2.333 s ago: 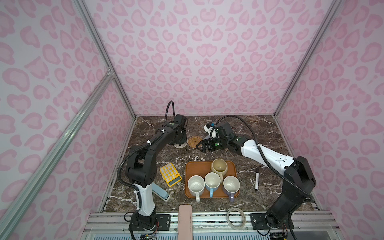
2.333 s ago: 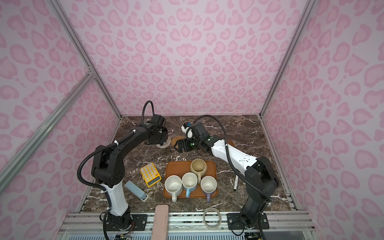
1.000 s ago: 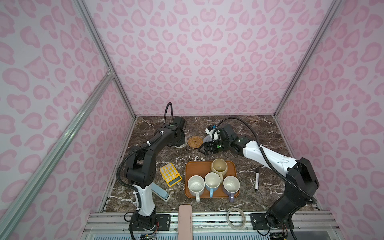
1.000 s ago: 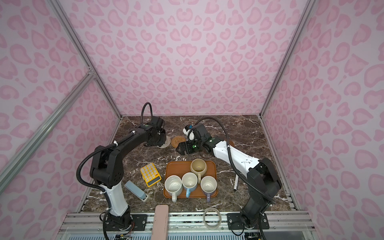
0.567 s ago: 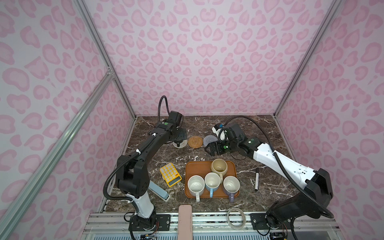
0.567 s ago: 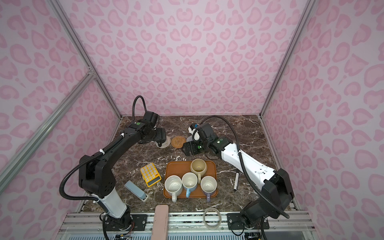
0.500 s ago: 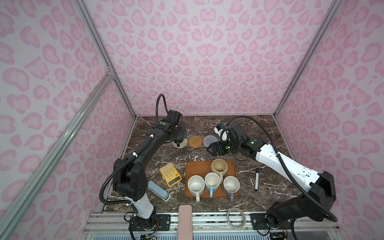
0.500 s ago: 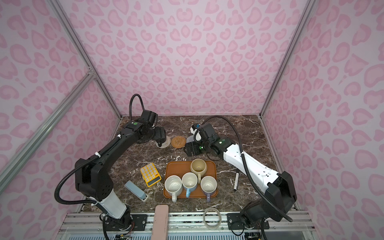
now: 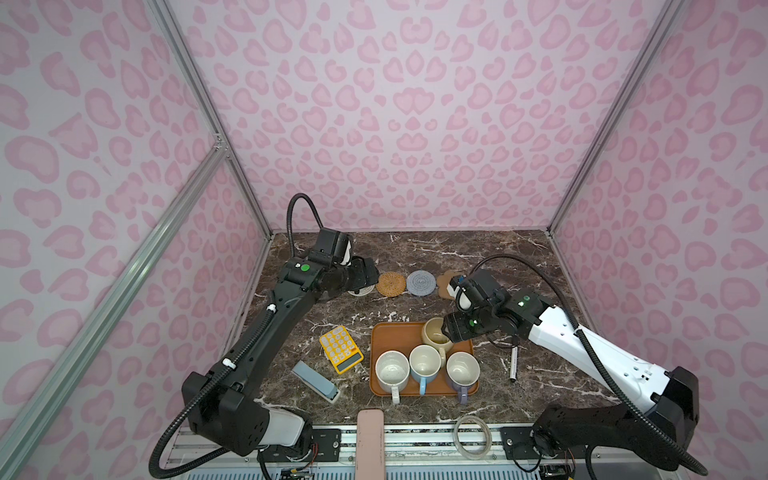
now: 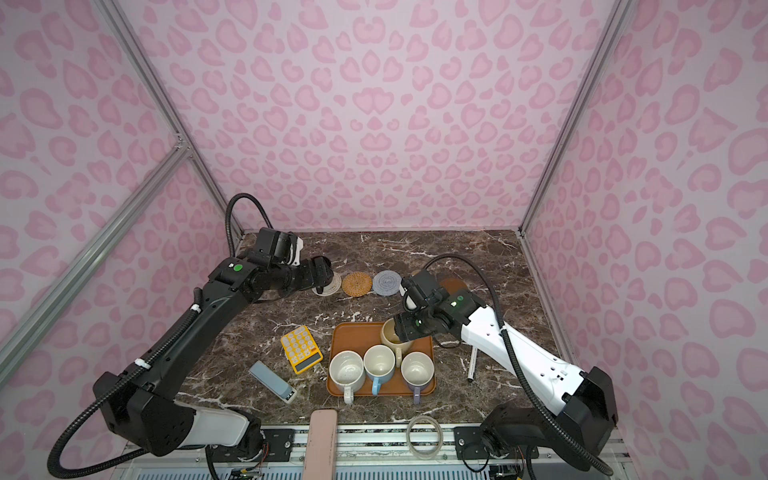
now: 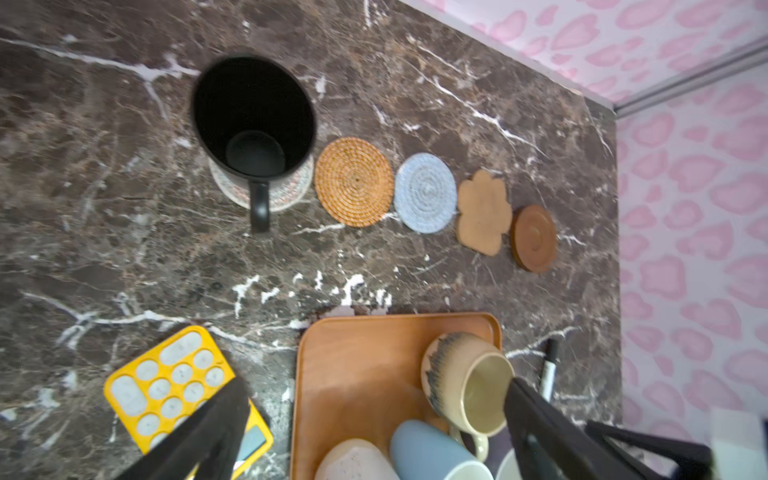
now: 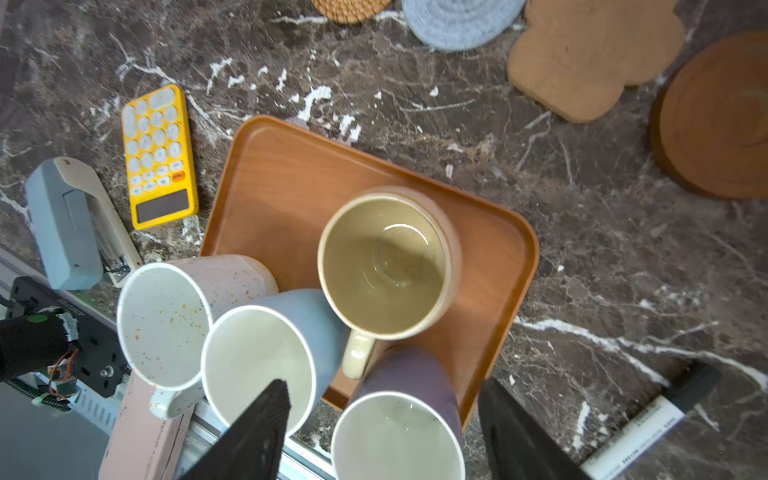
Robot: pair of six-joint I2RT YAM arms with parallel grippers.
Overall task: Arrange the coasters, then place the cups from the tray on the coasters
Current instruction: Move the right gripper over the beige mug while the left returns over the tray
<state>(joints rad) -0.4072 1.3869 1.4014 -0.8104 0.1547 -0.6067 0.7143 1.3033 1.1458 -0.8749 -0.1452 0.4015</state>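
Arms: left gripper [image 11: 374,386] raised over table [image 11: 124,249], jaws spread wide, empty. The right gripper [image 12: 382,384] hangs over tray [image 12: 282,178], jaws parted, clasping nothing, close to cream-yellow mug [image 12: 386,266].

Tray near front edge carries four mugs. Cream-yellow mug at back, handle wedged between blue mug [image 12: 257,361] and lavender mug [image 12: 399,436]. The white speckled mug [image 12: 166,324] at left.

Behind tray, black mug [image 11: 253,116] upright on whitish coaster [image 11: 286,197].

Row continues rightward: tan rattan coaster [image 11: 354,182], light-blue coaster [image 11: 425,192], flower-shaped coaster [image 11: 484,212], dark-brown disc [image 11: 534,237].

Yellow calculator [image 11: 166,374] just left of tray, marker [image 12: 648,419] to right.
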